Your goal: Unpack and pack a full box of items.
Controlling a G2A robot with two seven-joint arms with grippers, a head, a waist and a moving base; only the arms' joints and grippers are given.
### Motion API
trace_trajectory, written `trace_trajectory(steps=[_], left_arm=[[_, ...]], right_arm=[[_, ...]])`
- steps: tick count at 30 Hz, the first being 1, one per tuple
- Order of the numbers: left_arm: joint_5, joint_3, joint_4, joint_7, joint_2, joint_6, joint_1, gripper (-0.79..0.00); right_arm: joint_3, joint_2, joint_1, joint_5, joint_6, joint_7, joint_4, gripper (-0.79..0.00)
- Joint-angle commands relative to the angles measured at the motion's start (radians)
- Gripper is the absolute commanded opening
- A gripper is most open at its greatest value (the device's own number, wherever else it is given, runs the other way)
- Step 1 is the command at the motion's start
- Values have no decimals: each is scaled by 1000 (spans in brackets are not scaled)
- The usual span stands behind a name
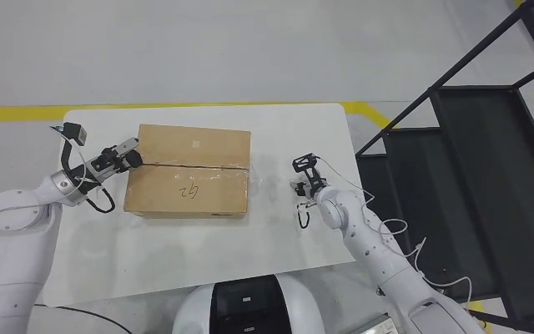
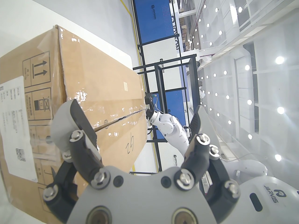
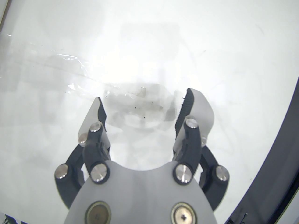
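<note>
Spread apart, the left claw [image 2: 136, 108] is held at one end of the closed cardboard box [image 2: 98, 75], while the right claw [image 3: 144, 96], also parted, is held over the worktop [image 3: 163, 24].

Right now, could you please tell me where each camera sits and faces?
Top view: above the arms, looking down at table and cardboard box; both arms show.
Left wrist view: on that wrist, facing along the box; open left gripper shows.
Right wrist view: on that wrist, facing the table; open right gripper shows.
Shared: top and left wrist see the box.
</note>
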State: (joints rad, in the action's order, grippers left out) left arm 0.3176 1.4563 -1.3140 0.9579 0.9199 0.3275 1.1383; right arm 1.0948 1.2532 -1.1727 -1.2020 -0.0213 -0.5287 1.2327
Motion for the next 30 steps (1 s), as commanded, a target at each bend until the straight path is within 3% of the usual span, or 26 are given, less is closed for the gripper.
trace_trajectory(steps=[1, 5, 7, 9, 10, 16, 22, 30], left_arm=[[0, 0, 0, 0, 0, 0, 0, 0], [0, 0, 0, 0, 0, 0, 0, 0], [0, 0, 0, 0, 0, 0, 0, 0], [0, 0, 0, 0, 0, 0, 0, 0], [0, 0, 0, 0, 0, 0, 0, 0], [0, 0, 0, 0, 0, 0, 0, 0], [0, 0, 0, 0, 0, 0, 0, 0], [0, 0, 0, 0, 0, 0, 0, 0]], right_arm=[[-5, 3, 5, -2, -4, -3, -10, -271], [-14, 7, 15, -11, -8, -8, -24, -360], [-16, 9, 17, -14, -12, -7, -27, -471], [-12, 9, 18, -21, -17, 0, -25, -714], [-9, 9, 15, -21, -17, 4, -19, -785], [24, 1, -18, -23, 3, 17, 42, -785], [121, -19, -117, 44, 60, 47, 235, -785], [315, -39, -303, 521, 280, 51, 462, -785]])
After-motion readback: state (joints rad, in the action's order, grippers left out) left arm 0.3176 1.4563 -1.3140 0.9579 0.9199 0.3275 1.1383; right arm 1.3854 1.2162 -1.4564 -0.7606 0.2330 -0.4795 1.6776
